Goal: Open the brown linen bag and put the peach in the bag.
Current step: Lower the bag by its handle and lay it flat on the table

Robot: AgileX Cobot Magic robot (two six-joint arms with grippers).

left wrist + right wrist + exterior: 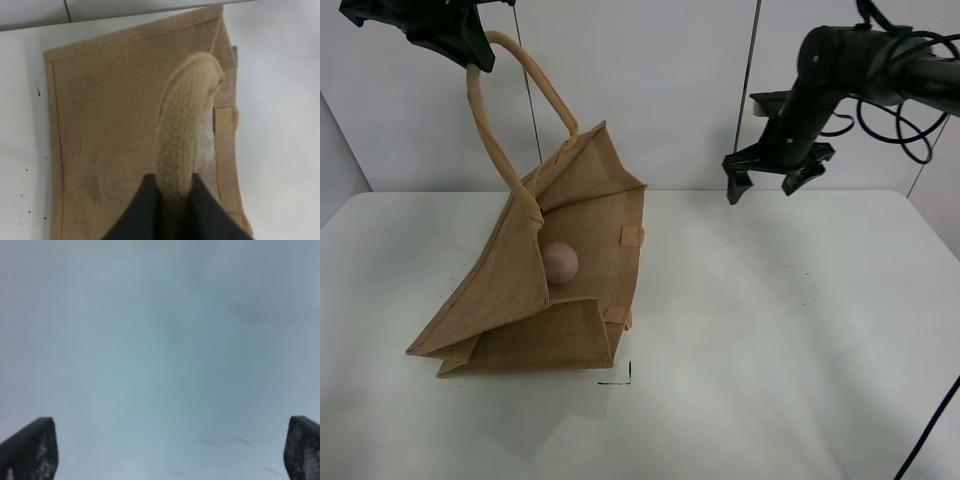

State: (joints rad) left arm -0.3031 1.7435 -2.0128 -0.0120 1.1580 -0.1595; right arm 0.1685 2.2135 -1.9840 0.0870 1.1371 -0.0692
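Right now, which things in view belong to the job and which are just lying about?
Job: brown linen bag, peach inside it, left hand shut on the bag's handle, right hand open and empty.
Lying about: white table, black corner mark, cable.

black arm [840, 58], looped black cables [926, 42], dark jaws

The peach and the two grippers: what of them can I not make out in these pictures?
1. Peach: exterior high view, the brown linen bag covers its left edge; left wrist view, the bag hides it wholly.
2. Left gripper: exterior high view, cut off by the top edge.
3. Right gripper: right wrist view, blurred, only its fingers show.
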